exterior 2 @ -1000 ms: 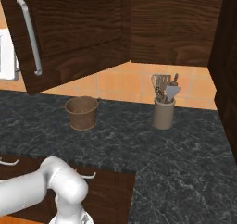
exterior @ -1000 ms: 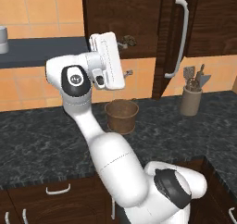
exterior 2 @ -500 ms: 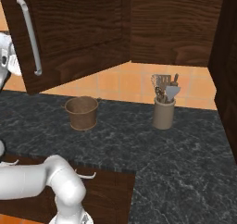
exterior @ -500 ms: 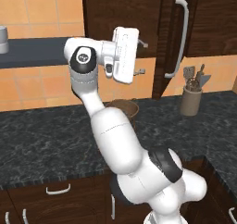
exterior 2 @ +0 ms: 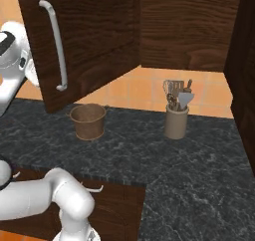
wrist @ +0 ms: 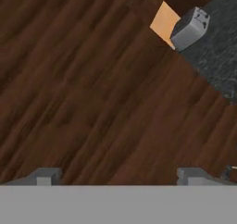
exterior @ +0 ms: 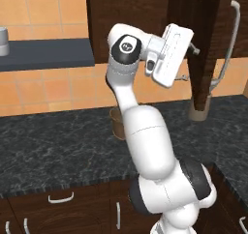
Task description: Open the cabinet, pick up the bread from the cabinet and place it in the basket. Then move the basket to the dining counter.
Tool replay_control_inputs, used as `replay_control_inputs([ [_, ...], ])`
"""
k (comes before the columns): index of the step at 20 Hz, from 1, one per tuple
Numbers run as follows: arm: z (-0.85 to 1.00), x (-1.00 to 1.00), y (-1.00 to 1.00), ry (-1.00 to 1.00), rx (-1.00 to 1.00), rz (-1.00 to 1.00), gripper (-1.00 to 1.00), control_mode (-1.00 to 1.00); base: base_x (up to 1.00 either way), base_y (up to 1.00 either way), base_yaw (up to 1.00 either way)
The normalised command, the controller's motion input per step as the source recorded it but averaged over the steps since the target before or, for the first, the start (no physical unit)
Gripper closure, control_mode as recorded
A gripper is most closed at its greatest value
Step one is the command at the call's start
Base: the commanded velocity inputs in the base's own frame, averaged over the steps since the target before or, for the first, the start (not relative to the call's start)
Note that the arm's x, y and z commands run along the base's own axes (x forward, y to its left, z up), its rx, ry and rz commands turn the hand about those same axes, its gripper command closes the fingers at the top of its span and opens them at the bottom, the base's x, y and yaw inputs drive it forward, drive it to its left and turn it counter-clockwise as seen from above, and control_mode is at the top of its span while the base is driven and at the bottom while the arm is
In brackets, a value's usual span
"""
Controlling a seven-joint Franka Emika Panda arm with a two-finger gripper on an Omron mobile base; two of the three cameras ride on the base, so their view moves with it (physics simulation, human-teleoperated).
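Cabinet [exterior 2: 94, 36] door stands partly swung open at upper left of the right base view, bar handle [exterior 2: 55, 46] on its face; gripper [wrist: 118, 177] spread wide, holding nothing, tips facing dark wood grain; hand sits upper centre of the left base view. Basket [exterior 2: 88, 121] rests on black counter [exterior 2: 199, 170] below the door, left of centre; crock [exterior 2: 176, 120] to its right.
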Motion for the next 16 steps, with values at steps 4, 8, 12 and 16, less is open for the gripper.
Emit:
replay_control_inputs([
  [4,0.00,-0.50,-1.00,-0.06,0.09,-0.05,-1.00,-1.00,0.00,0.00,0.00],
  [8,0.03,-0.47,-1.00,-0.03,0.05,0.01,-1.00,-1.00,0.00,0.00,0.00],
  [12,0.08,-0.27,-1.00,0.00,0.05,0.15,-1.00,-1.00,0.00,0.00,0.00],
  [16,0.00,-0.01,0.11,0.08,0.00,0.34,-1.00,-1.00,0.00,0.00,0.00],
])
